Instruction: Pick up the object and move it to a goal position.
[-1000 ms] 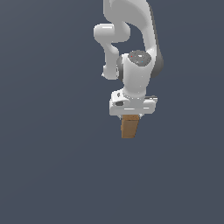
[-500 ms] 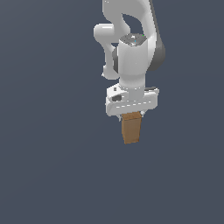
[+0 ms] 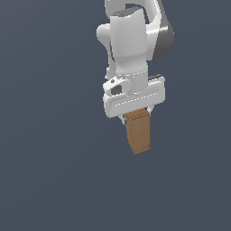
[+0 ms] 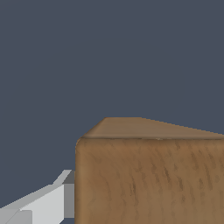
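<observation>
The object (image 3: 138, 133) is a tan-brown wooden block that hangs lengthwise below the white hand, slightly tilted. My gripper (image 3: 136, 115) is shut on its upper end, and the block covers most of the fingers. In the wrist view the object (image 4: 148, 179) fills the near part of the picture. One grey-white finger (image 4: 48, 203) shows beside it, against its side. The block is held in the air, with nothing touching its lower end.
A plain dark blue-grey background surrounds the arm in both views. The white arm links (image 3: 131, 40) rise above the hand.
The arm's upper links have swung round and the hand looks larger, closer to the exterior camera. The block stays gripped and has hardly shifted in the picture.
</observation>
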Tool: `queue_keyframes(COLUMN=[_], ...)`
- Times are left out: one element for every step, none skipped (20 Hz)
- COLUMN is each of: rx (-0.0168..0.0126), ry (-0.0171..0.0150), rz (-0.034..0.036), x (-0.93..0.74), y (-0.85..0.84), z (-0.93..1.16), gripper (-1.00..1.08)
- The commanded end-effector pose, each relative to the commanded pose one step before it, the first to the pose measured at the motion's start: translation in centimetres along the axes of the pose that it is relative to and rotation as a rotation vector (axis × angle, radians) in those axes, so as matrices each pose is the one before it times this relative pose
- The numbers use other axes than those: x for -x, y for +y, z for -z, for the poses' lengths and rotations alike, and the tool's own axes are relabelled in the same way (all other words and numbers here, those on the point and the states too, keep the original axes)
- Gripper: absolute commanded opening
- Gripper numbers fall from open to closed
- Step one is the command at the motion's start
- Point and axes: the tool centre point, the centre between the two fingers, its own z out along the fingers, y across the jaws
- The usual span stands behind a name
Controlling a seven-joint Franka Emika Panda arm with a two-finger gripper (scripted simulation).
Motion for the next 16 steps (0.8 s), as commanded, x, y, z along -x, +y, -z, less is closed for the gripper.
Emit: queue_keyframes(rx=[-0.0116,-0.00584,-0.00582,-0.00581,-0.0058,-0.0058,-0.0058,-0.00581,-0.00582,-0.00584,-0.00586,-0.00588,-0.00591,-0.00595,-0.00599,-0.00604], ry=[0.04848,0.01426,0.01414,0.01406,0.01397,0.01391,0.01385,0.0138,0.01378,0.01376,0.01376,0.01376,0.01378,0.01383,0.01386,0.01393], rz=[0.03274,0.01159,0.0115,0.01143,0.01135,0.0113,0.01126,0.01122,0.0112,0.01118,0.01118,0.01118,0.01119,0.01123,0.01126,0.01131], x=[-1.523,-0.438,-0.435,-0.432,-0.43,-0.428,-0.426,-0.425,-0.424,-0.424,-0.424,-0.424,-0.425,-0.427,-0.428,-0.431], y=[0.193,0.081,0.08,0.079,0.079,0.077,0.076,0.076,0.075,0.074,0.074,0.074,0.074,0.073,0.074,0.073], z=[1.87,0.508,0.503,0.5,0.496,0.494,0.492,0.49,0.489,0.488,0.488,0.488,0.488,0.49,0.491,0.494], gripper=[-1.0,-1.0,-1.0,-1.0,-1.0,-1.0,-1.0,-1.0,-1.0,-1.0,-1.0,-1.0,-1.0,-1.0,-1.0,-1.0])
